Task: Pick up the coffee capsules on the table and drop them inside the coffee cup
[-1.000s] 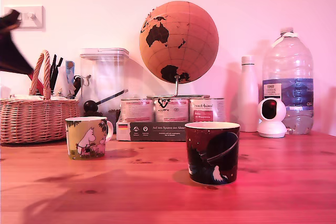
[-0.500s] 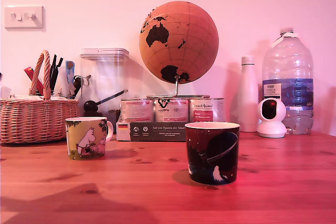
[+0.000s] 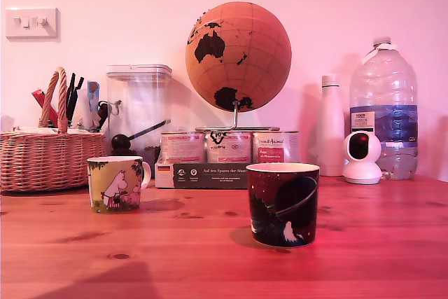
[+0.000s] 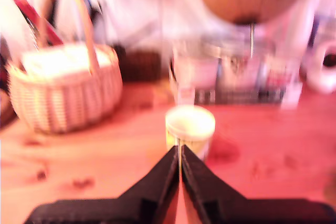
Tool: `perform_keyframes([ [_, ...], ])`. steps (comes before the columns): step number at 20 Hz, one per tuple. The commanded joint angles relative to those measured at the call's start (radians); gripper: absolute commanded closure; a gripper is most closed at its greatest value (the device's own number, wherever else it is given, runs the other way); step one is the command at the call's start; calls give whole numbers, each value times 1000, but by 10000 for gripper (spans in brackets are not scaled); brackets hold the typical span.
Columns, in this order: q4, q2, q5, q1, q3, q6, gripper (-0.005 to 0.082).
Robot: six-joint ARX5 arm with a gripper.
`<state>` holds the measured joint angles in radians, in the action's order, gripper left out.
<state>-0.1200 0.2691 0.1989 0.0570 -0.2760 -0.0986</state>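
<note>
Your wooden table [image 3: 378,243] spans the exterior view; no arm appears there. Along the back stand a globe [image 3: 239,55], a large water bottle [image 3: 383,106] at the exterior view's right and a wicker basket [image 3: 49,155] at its left. In front, a dark space-patterned mug [image 3: 283,203] sits nearest the camera, and a pale cartoon mug [image 3: 116,183] stands well apart toward the exterior view's left. In the blurred wrist view, your gripper [image 4: 179,167] points at the pale mug [image 4: 190,128], its black fingers [image 4: 202,182] pressed together at the tips, holding nothing you can see. The coffee capsules appear in neither view; you cannot tell where they lie.
</note>
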Motion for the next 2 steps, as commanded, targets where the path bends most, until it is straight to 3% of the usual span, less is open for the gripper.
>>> perform_keyframes([
  [1, -10, -40, -6, -3, 24, -7, 788],
  [2, -17, -64, -6, -3, 24, -8, 788],
])
